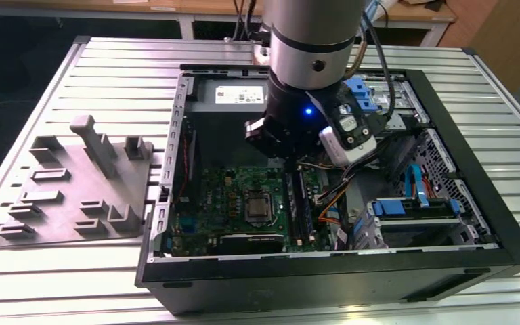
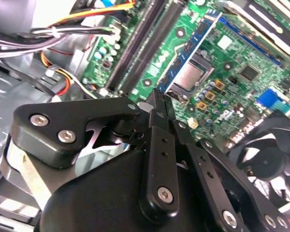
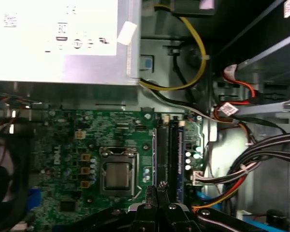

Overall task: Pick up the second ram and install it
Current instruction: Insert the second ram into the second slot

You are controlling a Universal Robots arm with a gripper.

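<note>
1. Lifting done, by the look: thin dark blue-green second ram (image 2: pixel 193 50) pinched edge-on between the black gripper's (image 2: pixel 158 99) narrow, near-closed jaws.
2. Held above the green motherboard (image 3: pixel 77 130), parallel to its long black slots (image 3: pixel 172 154).
3. Seating not yet done.

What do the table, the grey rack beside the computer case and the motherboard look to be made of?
Table: metal, likely aluminium; pale matte slats with lengthwise grooves.
Grey rack: probably plastic, perhaps printed; uniform dull grey, blocky posts.
Motherboard: green lacquered circuit board, slightly glossy, with a metal socket frame.
</note>
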